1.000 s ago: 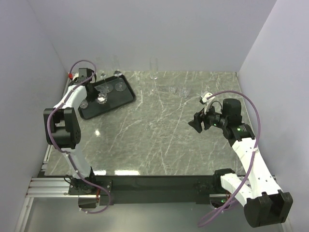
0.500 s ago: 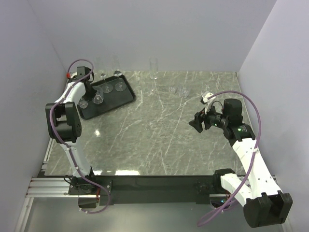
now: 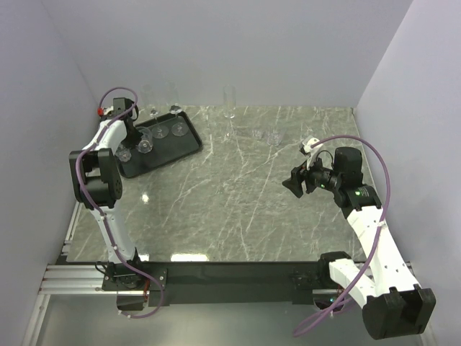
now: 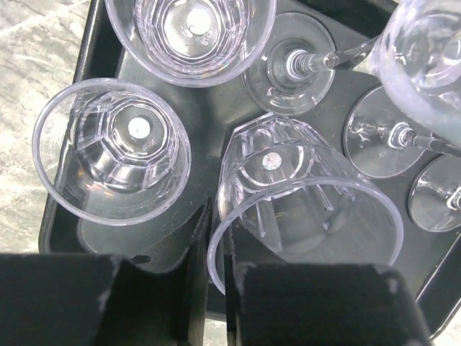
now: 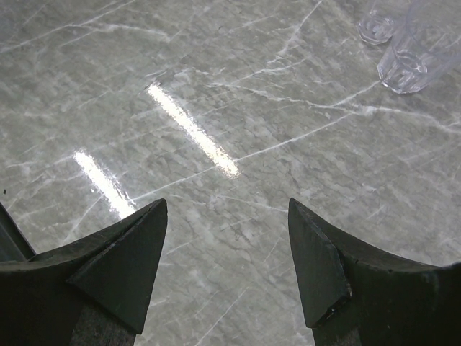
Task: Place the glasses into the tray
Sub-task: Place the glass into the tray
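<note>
The black tray (image 3: pixel 189 148) sits at the table's far left and holds several clear glasses. In the left wrist view two tumblers (image 4: pixel 112 151) (image 4: pixel 191 32) and stemmed glasses (image 4: pixel 288 68) stand on the tray (image 4: pixel 209 115). My left gripper (image 3: pixel 135 131) (image 4: pixel 217 241) is over the tray, its jaws a narrow slit apart astride the rim of a third tumbler (image 4: pixel 302 209). Whether they still pinch it is unclear. My right gripper (image 3: pixel 293 184) (image 5: pixel 227 203) hangs open over bare marble at the right. A tall flute (image 3: pixel 230 108) and two short glasses (image 3: pixel 258 133) (image 3: pixel 274 135) stand on the table.
White walls close in the table on the left, back and right. In the right wrist view the two short glasses (image 5: pixel 414 54) (image 5: pixel 378 25) are ahead and to the right of the fingers. The arm bases sit at the near edge.
My left gripper has carried the tumbler toward the tray's back left, and its jaws have parted slightly. The right arm has not moved.
</note>
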